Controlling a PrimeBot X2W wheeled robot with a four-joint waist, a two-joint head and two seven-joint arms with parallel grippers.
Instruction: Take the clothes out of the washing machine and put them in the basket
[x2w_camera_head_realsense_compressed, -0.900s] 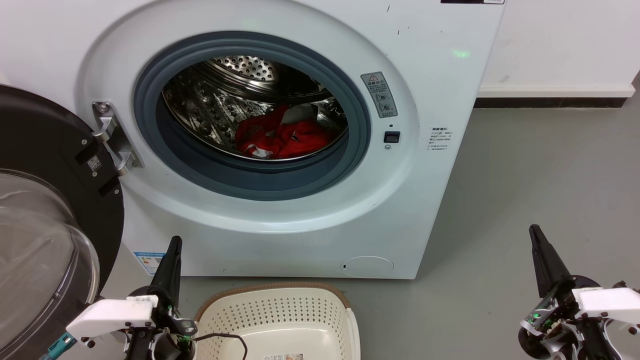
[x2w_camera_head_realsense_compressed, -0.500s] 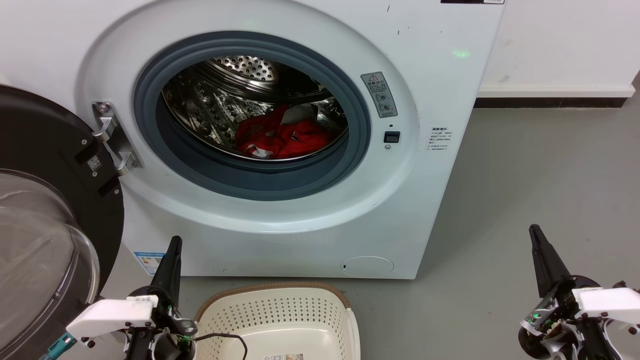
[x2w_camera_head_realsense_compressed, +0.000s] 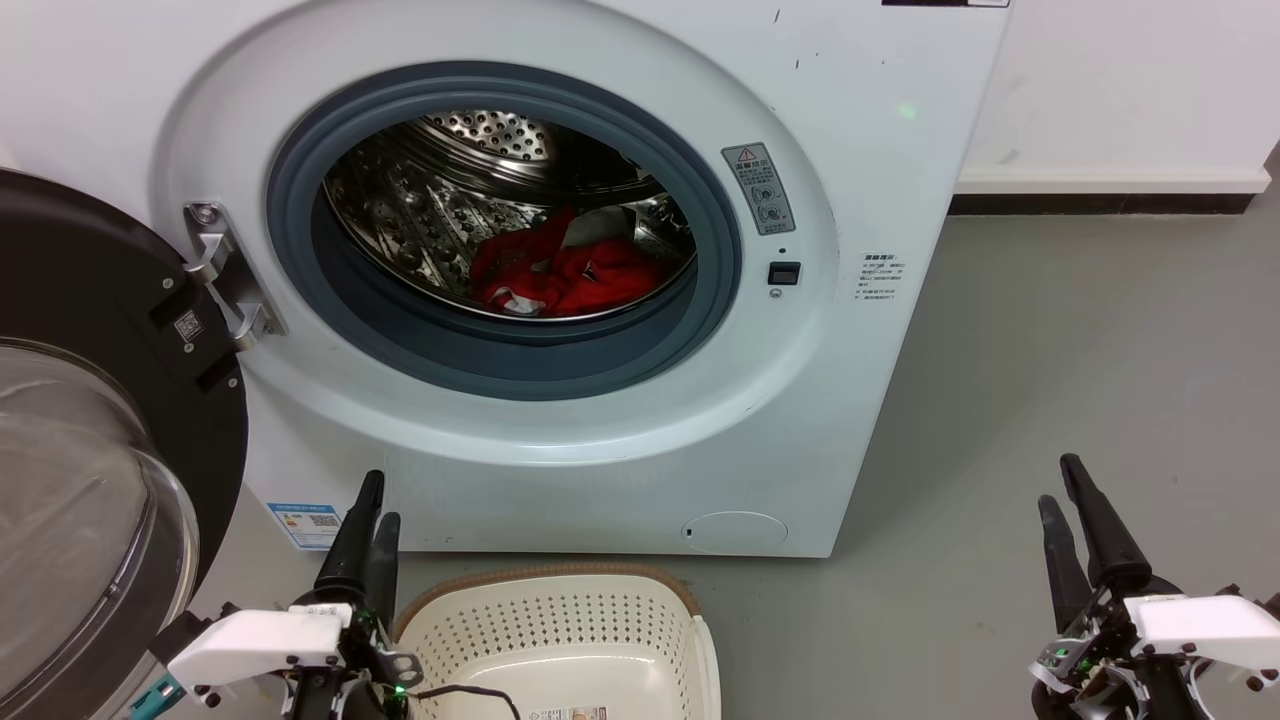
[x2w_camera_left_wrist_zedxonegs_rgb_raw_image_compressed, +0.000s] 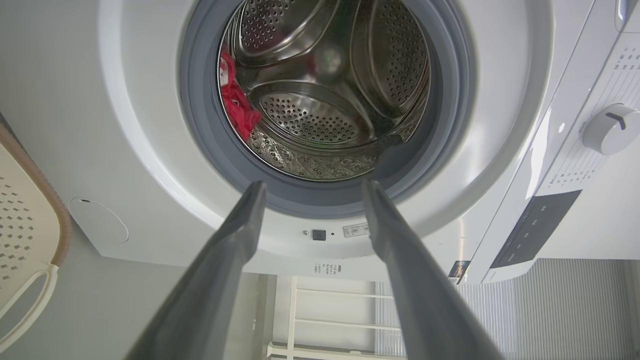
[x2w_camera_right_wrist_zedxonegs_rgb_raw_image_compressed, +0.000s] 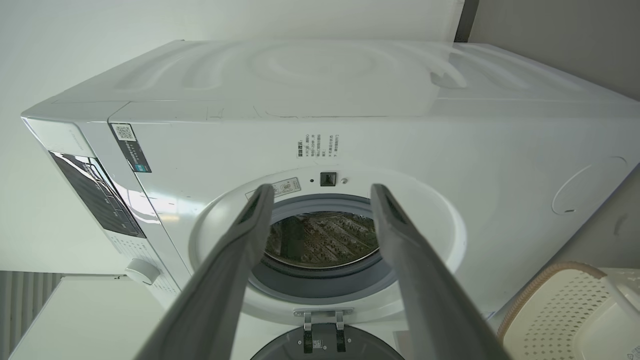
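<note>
The white washing machine stands with its door swung open to the left. The red clothes lie in a heap at the bottom of the steel drum; in the left wrist view the clothes show at the drum's left side. The cream basket sits on the floor in front of the machine. My left gripper is open, low beside the basket's left rim. My right gripper is open at the lower right, over the floor. Both point at the porthole and hold nothing.
The glass door bulges out at the far left, close to my left arm. Grey floor stretches to the right of the machine, up to a white wall with a dark skirting. A black cable hangs over the basket's near edge.
Each gripper showed as one dark finger shape before; now two spread fingers show on each. The left gripper has shifted a little right, toward the basket. The clothes lie as they did.
</note>
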